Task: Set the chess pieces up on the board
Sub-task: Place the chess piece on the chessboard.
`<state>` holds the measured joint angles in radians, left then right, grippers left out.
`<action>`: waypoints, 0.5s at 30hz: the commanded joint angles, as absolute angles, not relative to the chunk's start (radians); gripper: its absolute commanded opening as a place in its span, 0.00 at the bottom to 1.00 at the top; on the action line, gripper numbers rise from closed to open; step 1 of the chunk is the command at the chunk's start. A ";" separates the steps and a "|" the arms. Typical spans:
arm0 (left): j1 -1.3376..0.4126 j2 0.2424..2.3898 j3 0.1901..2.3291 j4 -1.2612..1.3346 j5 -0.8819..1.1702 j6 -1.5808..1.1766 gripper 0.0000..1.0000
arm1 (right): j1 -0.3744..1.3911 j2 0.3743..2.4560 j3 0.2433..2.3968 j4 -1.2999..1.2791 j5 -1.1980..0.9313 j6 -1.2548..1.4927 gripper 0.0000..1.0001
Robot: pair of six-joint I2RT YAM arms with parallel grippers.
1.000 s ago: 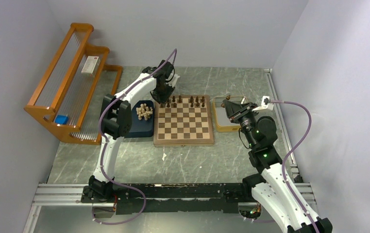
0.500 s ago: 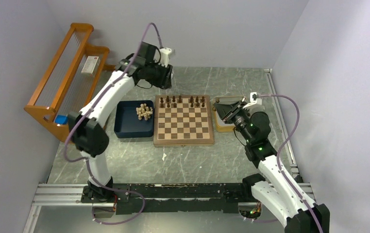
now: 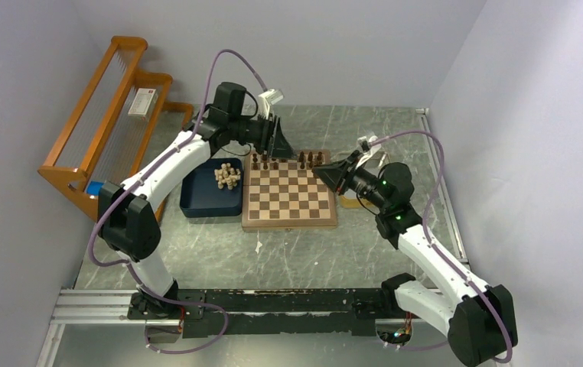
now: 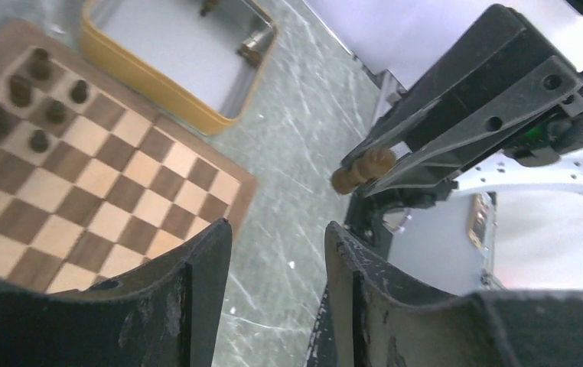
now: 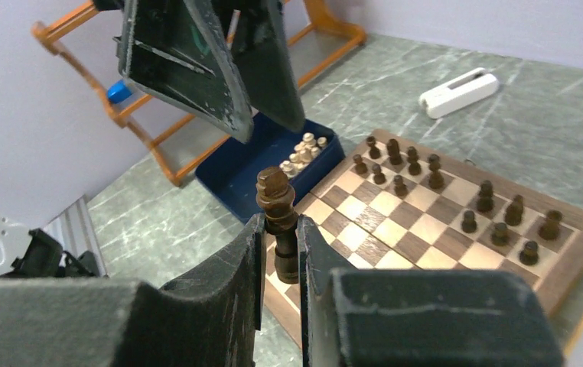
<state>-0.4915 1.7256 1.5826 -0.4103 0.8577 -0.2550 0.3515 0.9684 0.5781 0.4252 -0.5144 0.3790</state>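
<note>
The board point(image 3: 289, 195) lies mid-table, with several dark brown chess pieces point(image 3: 288, 159) on its two far rows. Pale cream pieces point(image 3: 227, 176) are heaped in the dark blue tray point(image 3: 197, 200) left of it. My right gripper point(image 3: 327, 174) hovers over the board's far right part, shut on a dark brown piece point(image 5: 277, 210) that sticks out past the fingertips. My left gripper point(image 3: 279, 141) hangs above the board's far edge, open and empty, its tips facing the right gripper. In the left wrist view the held piece point(image 4: 363, 168) shows beyond my open left gripper point(image 4: 277, 229).
A yellow tray point(image 4: 143, 80) right of the board holds a few dark pieces point(image 4: 252, 47). An orange wooden rack point(image 3: 112, 130) stands at the far left. A small white object point(image 3: 258, 246) lies on the table in front of the board. A white device point(image 5: 457, 92) lies beyond the board.
My left gripper has risen from the board's far left corner and turned to point right. My right gripper has moved left from over the yellow tray to the board's right side.
</note>
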 commanded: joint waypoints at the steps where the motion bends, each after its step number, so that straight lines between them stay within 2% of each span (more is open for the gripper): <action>1: -0.525 1.688 1.561 -0.290 0.975 -0.303 0.54 | 0.403 0.987 0.606 0.502 -0.546 0.333 0.19; 8: -0.563 1.669 1.536 -0.218 1.002 -0.327 0.59 | 0.438 1.019 0.631 0.477 -0.507 0.333 0.19; 15: -0.592 1.664 1.543 -0.267 0.973 -0.282 0.62 | 0.451 1.032 0.648 0.451 -0.481 0.333 0.19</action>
<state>-0.5724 1.6958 1.5406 -0.2813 0.9543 -0.3092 0.4397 1.0260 0.6159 0.4500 -0.5053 0.3504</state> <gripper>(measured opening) 0.613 0.206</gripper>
